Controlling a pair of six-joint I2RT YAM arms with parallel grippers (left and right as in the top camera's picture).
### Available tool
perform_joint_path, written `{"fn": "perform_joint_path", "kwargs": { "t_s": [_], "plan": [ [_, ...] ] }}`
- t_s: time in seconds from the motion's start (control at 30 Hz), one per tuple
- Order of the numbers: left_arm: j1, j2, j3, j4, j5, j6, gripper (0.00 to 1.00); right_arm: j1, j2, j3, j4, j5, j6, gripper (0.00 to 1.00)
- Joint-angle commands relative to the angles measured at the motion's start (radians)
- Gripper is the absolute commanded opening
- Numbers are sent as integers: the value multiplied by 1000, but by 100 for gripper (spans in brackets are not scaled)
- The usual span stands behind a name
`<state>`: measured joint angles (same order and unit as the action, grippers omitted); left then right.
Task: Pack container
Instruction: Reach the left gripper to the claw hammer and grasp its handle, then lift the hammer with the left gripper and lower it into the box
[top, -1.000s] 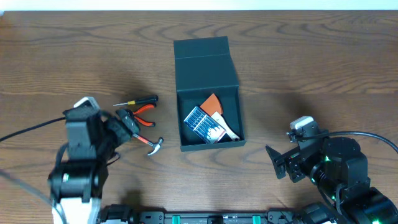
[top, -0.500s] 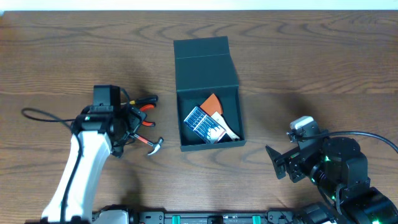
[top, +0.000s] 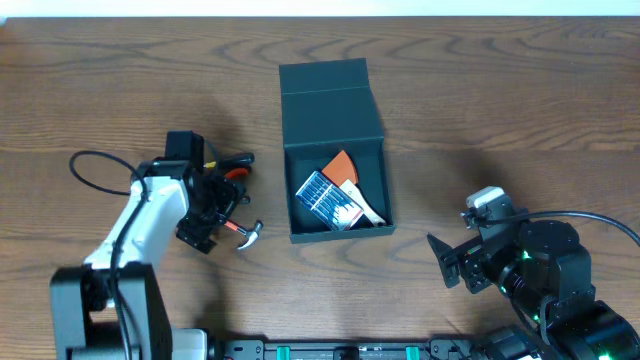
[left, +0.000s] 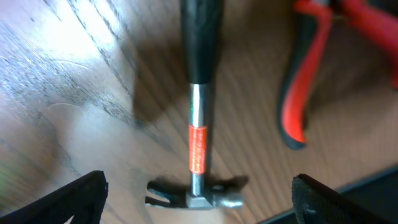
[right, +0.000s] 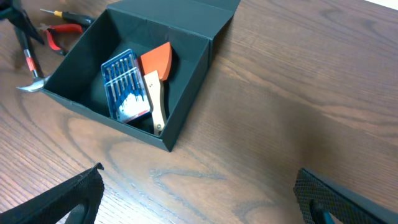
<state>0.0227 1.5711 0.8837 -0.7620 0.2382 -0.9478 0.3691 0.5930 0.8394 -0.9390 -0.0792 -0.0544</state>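
Observation:
The dark teal container (top: 336, 234) stands open at the table's middle, its flap lid (top: 325, 80) laid back. Inside lie a blue screwdriver set (top: 321, 195) and an orange scraper with a wooden handle (top: 343, 171); the right wrist view shows them too (right: 124, 81). A small hammer (top: 244, 232) and red-handled pliers (top: 235, 173) lie left of the container. My left gripper (top: 208, 215) is open and hovers right over the hammer (left: 198, 137), with a finger on each side of its head. My right gripper (top: 448, 262) is open and empty, right of the container.
A small screwdriver with a yellow and black handle (top: 222, 161) lies by the pliers. The pliers' red handle (left: 305, 81) lies close beside the hammer's shaft. The left arm's cable (top: 95, 165) loops over the table at the left.
My left arm has lowered, and its gripper has come down over the hammer. The right arm and the container have not moved.

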Motion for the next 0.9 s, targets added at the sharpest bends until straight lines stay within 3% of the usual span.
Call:
{"fn": "perform_joint_path", "kwargs": {
  "t_s": [0.0, 0.3, 0.5, 0.87],
  "plan": [
    [5, 39, 22, -8, 16, -18, 94, -8, -5, -1, 0, -7, 16, 99],
    [5, 121, 22, -8, 24, -20, 93, -8, -5, -1, 0, -7, 16, 99],
    [5, 161, 22, -8, 40, -35, 82, -9, -5, -1, 0, -7, 16, 99],
    [5, 165, 22, -7, 42, -34, 33, -8, -5, -1, 0, -7, 16, 99]
  ]
}}
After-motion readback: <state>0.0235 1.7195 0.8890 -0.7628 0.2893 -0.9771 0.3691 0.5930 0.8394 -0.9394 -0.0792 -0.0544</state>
